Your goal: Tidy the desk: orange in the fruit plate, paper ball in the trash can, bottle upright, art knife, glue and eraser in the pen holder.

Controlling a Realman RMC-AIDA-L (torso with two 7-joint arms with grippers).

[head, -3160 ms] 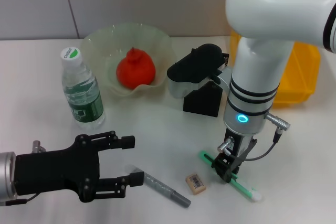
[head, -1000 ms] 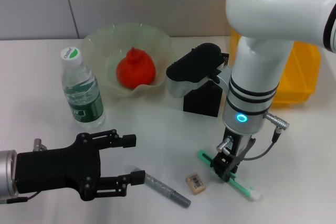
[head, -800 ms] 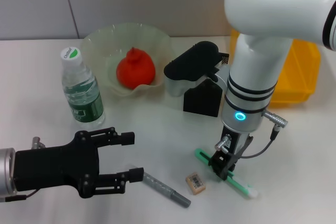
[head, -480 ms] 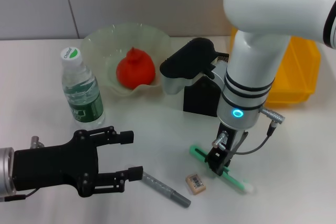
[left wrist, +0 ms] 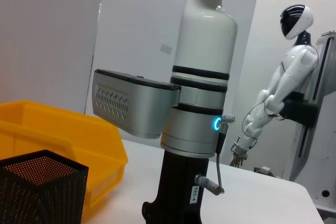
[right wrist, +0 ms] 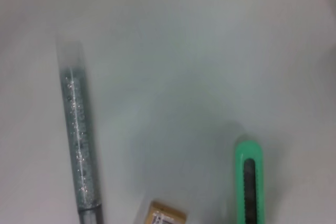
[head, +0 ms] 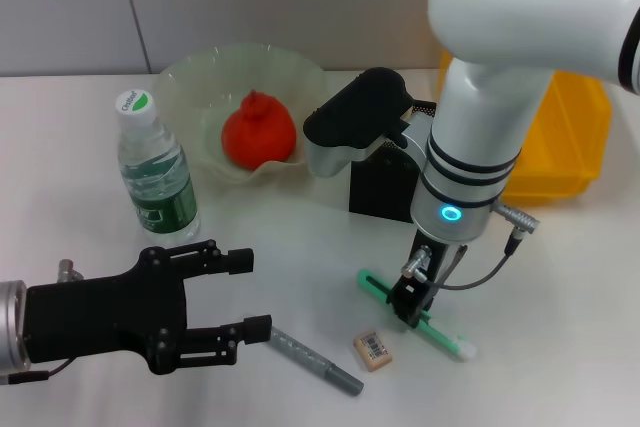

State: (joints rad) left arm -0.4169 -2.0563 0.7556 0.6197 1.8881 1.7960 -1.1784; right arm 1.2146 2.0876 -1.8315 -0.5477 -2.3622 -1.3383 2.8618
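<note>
Orange [head: 258,131] sits in the wavy glass plate [head: 190,82]; black mesh holder [head: 385,187] beside it. My R claw [head: 411,305] is clamped on the green knife [head: 435,331], low over the table. L claw [head: 235,297] spread open near the glitter glue tube [head: 312,358]. Eraser [head: 372,349] between glue & knife. Bottle [head: 154,173] upright.

White right arm [head: 500,67] w/ black bands, cyan LED ring, grey cables; left gripper [head: 215,309] matte black.
</note>
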